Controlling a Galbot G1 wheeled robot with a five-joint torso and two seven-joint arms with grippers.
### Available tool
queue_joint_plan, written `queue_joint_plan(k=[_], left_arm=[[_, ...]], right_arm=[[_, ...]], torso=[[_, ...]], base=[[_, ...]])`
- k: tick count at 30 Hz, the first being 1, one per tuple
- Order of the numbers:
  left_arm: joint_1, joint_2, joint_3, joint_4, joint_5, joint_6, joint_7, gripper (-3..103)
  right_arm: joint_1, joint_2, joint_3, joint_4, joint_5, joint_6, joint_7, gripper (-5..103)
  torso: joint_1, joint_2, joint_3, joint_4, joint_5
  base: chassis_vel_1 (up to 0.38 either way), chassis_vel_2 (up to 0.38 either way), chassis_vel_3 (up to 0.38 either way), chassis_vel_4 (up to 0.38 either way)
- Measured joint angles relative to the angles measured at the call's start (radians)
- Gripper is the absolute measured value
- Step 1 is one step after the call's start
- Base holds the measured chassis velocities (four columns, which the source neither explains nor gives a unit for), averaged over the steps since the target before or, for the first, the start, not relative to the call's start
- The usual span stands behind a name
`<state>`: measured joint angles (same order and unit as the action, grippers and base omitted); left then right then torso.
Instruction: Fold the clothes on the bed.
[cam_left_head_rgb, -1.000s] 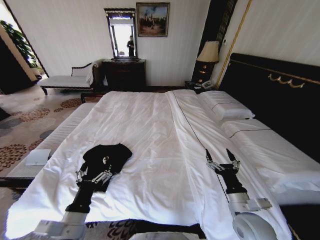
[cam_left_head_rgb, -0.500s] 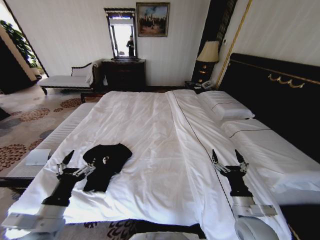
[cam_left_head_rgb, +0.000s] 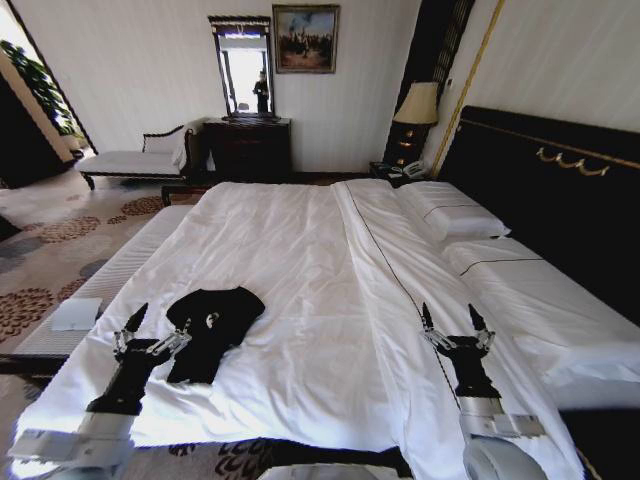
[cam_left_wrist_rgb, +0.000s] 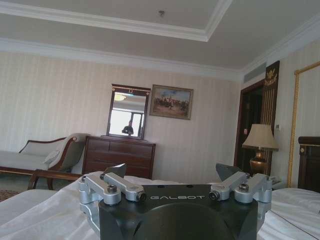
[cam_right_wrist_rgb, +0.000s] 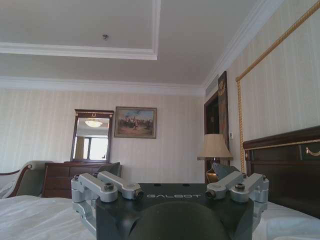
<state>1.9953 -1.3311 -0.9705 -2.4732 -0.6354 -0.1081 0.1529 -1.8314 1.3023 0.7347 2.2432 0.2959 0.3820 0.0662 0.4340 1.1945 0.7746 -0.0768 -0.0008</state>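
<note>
In the head view, the black T-shirt lay spread out flat on the white duvet of the bed, near the bed's foot edge and toward its left corner. The left gripper hovered just beside the shirt, on the side nearer the bed's left edge, its fingers spread wide and holding nothing. The right gripper hung well apart from the garment, over the right half of the bed near the pillows, jaws likewise wide and empty. The shirt looked light, limp and easily creased; it would likely drape and slide on the smooth duvet, so a pinch at a hem or sleeve edge seemed the soundest hold. A striped bench ran along the bed's left edge, with patterned carpet beyond it.

In the left wrist view, the left gripper showed open fingertips over white bedding, facing a dark dresser, a mirror, a framed painting and a lamp.

In the right wrist view, the right gripper was also open and bare, with the dark headboard alongside.
</note>
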Motion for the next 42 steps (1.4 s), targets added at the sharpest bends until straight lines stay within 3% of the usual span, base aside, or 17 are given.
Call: queue_joint_plan(k=[42], left_arm=[[0.011, -0.038, 0.028, 0.037, 0.063, -0.050, -0.002, 100]], right_arm=[[0.004, 0.037, -0.035, -0.005, -0.070, -0.001, 0.018, 100]], torso=[[0.000, 0.000, 0.000, -0.0001, 0.0001]], base=[[0.034, 0.032, -0.032, -0.034]])
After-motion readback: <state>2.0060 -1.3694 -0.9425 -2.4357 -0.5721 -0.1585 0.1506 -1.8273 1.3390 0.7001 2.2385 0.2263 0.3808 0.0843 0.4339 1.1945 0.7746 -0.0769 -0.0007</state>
